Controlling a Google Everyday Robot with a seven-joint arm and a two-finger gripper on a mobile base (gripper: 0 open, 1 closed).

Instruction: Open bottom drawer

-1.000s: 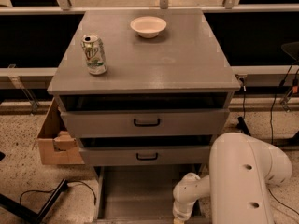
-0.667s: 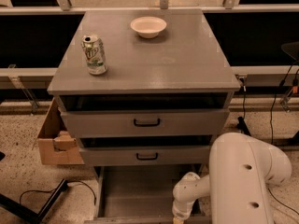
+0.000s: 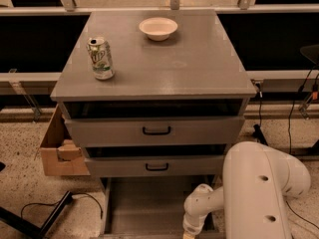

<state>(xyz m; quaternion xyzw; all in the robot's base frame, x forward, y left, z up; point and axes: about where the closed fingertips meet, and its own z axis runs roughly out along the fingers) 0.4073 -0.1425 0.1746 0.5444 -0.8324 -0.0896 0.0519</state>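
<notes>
Opening gripper at the front of the open bottom drawer.

Cut off at bottom edge: gripper, somewhere below white wrist; front panel and handle of bottom drawer. Drawer's right side hidden behind arm. Cardboard box partly behind cabinet.
</notes>
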